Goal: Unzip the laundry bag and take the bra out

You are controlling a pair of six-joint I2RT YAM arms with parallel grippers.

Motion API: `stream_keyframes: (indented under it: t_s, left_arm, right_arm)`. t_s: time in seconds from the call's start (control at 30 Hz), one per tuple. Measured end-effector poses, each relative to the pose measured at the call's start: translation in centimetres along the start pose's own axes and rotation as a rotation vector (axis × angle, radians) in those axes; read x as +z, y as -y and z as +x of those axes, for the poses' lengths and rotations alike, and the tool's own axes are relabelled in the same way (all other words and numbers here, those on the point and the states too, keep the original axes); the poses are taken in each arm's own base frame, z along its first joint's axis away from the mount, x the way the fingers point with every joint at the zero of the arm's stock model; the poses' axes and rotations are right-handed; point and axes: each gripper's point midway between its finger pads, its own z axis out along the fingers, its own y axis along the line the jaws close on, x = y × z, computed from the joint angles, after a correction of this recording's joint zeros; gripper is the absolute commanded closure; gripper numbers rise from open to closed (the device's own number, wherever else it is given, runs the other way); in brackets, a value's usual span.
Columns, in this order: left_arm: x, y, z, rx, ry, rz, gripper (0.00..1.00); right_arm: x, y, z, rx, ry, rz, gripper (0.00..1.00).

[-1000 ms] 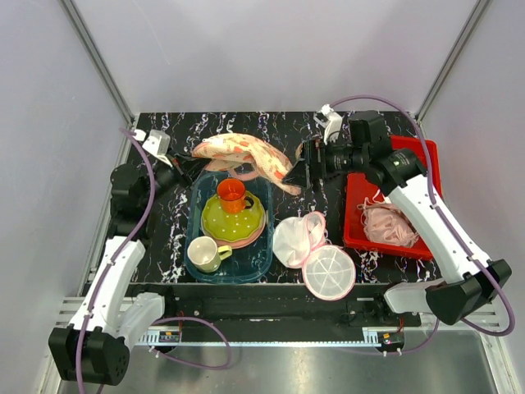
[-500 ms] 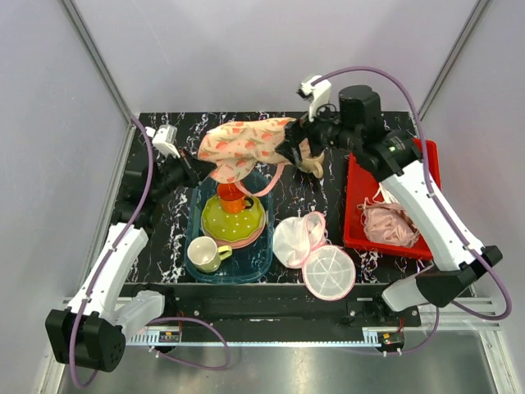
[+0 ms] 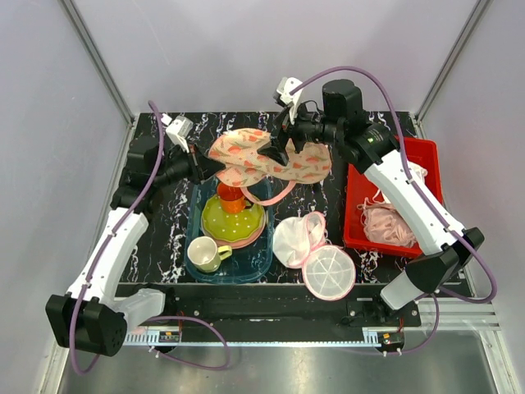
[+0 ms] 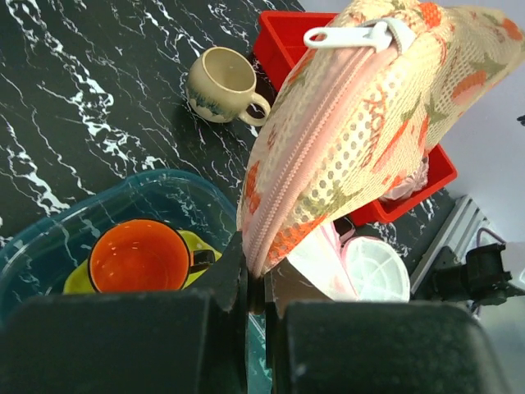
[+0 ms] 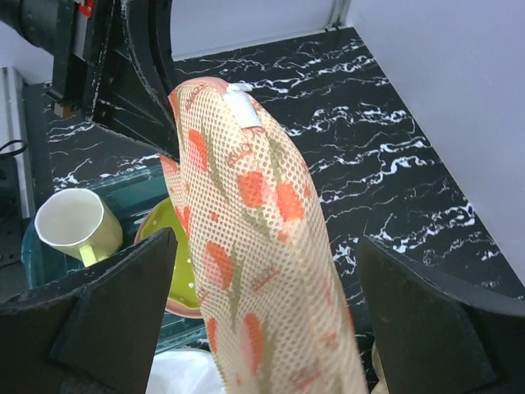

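Observation:
The laundry bag (image 3: 264,158), peach-pink mesh with red-orange motifs, hangs in the air over the back of the tray. My left gripper (image 3: 215,168) is shut on its left end; in the left wrist view (image 4: 256,283) the closed pink zipper (image 4: 295,156) runs up to a white pull tab (image 4: 351,37). My right gripper (image 3: 279,148) is wide open, and the bag (image 5: 262,246) passes between its fingers (image 5: 123,304). A mauve-pink bra (image 3: 390,223) with thin straps lies in the red bin (image 3: 354,236). A pink loop (image 3: 271,195) dangles under the bag.
A teal tray (image 3: 258,261) holds green and pink plates (image 3: 232,220), an orange cup (image 3: 231,195) and a cream mug (image 3: 205,253). A white mesh round pouch (image 3: 330,272) and a mesh bundle (image 3: 294,240) lie at the front. A beige cup (image 4: 221,82) stands behind the bag.
My left arm still holds the bag above the tray. My right gripper has moved left along the bag, which now trails out past it to the right. My left gripper has moved slightly down and right.

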Motion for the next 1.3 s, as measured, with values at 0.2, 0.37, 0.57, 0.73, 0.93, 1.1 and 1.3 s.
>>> stream_keyframes:
  t_s: [0.2,0.37,0.57,0.73,0.93,1.1,1.3]
  left_arm:
    - [-0.6,0.9,-0.2,0.11,-0.019,0.019,1.0]
    - [-0.9,2.1,0.1,0.206,-0.034,0.017,1.0]
    - [-1.3,4.2,0.4,0.326,-0.026,0.027,1.0]
    - [-1.2,4.7,0.4,0.385,-0.028,0.013,1.0]
    - [-0.7,4.7,-0.2,0.418,-0.025,-0.028,1.0]
    - [-0.5,4.0,0.1,0.424,-0.04,-0.067,1.0]
    - [-0.2,3.4,0.6,0.418,-0.062,-0.09,1.0]
  right_arm:
    - [0.0,-1.2,-0.3,-0.035,0.022,-0.077,0.0]
    - [-0.1,-2.1,0.1,-0.041,0.01,-0.123,0.0]
    - [-0.5,-2.8,1.7,-0.047,-0.02,-0.141,0.0]
    - [-0.4,-3.6,2.5,-0.023,-0.029,-0.178,0.07]
    - [-0.2,-4.7,2.7,0.03,-0.026,-0.224,0.38]
    - [0.1,-4.9,3.4,0.082,-0.034,-0.23,0.36]
    - [1.0,-5.3,4.2,0.14,-0.012,-0.243,0.21]
